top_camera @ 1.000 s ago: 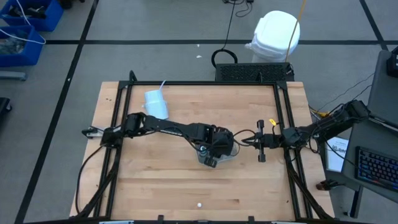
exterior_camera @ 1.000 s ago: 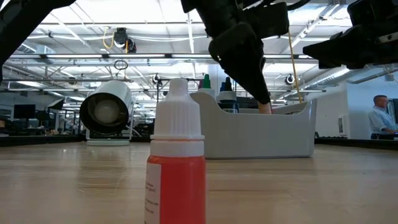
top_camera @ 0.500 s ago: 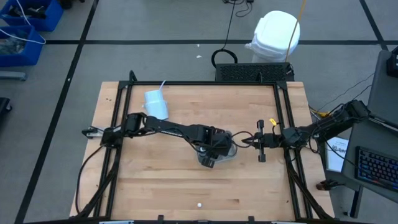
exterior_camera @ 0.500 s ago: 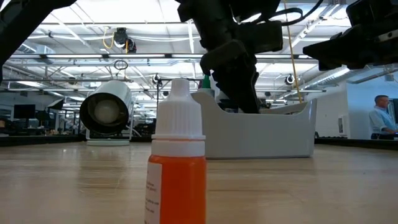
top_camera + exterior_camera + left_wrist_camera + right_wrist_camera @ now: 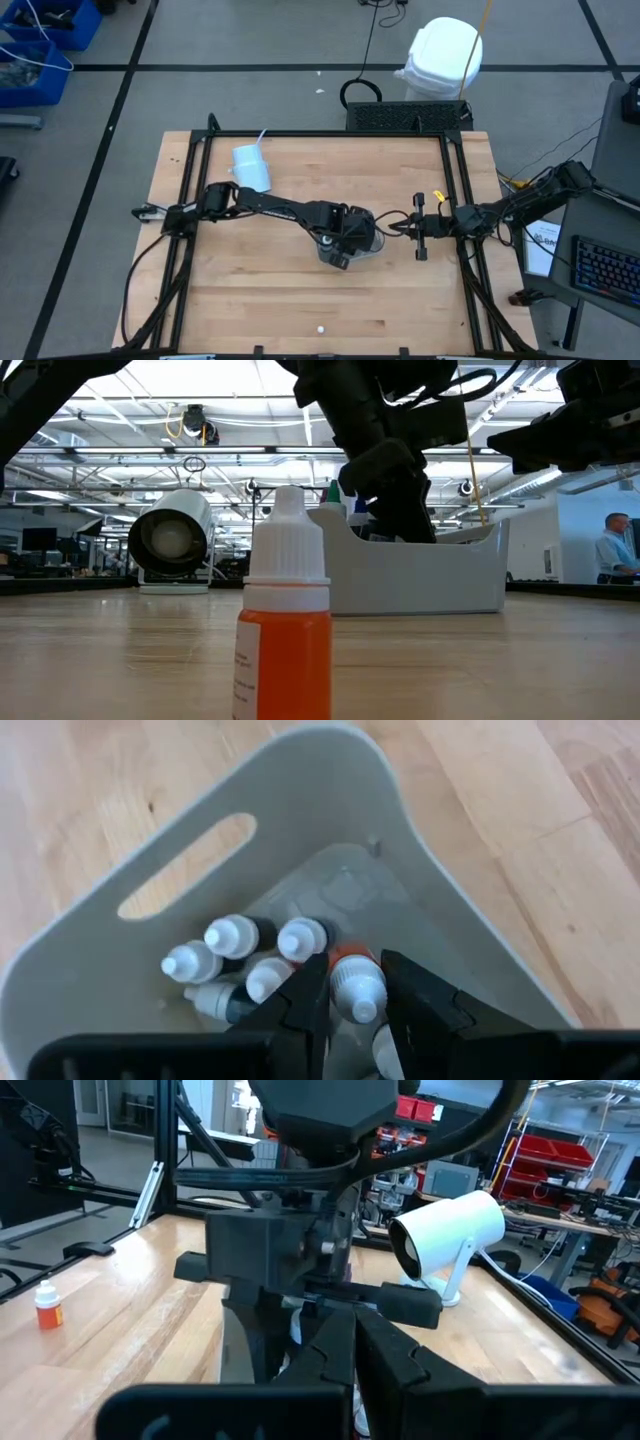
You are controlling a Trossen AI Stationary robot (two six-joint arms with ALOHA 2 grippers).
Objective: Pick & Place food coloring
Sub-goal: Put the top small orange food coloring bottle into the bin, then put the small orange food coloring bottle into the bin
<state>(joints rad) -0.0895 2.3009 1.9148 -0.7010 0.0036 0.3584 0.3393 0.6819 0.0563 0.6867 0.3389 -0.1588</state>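
Observation:
A clear-grey tray stands mid-table and holds several white-capped food coloring bottles, upright on its floor. My left gripper reaches down into the tray, shut on an orange-red food coloring bottle. Another orange food coloring bottle stands upright by itself near the table's front edge. My right gripper waits shut just right of the tray, holding nothing. My left gripper pinches the orange-red bottle between its two fingers at the sides of the white cap. The fingers come steeply from above and point down into the tray. The bottle stays cap up, its red body beyond the fingertips, among the other bottles; whether it touches the floor is hidden.
A white lamp-like cylinder with a cable stands on its foot at the table's far left. A black frame runs round the table. Bare wood lies between the tray and the lone bottle.
My left gripper has sunk a little deeper into the tray with the orange-red bottle still in its hold. The tray and the lone bottle have stayed where they were.

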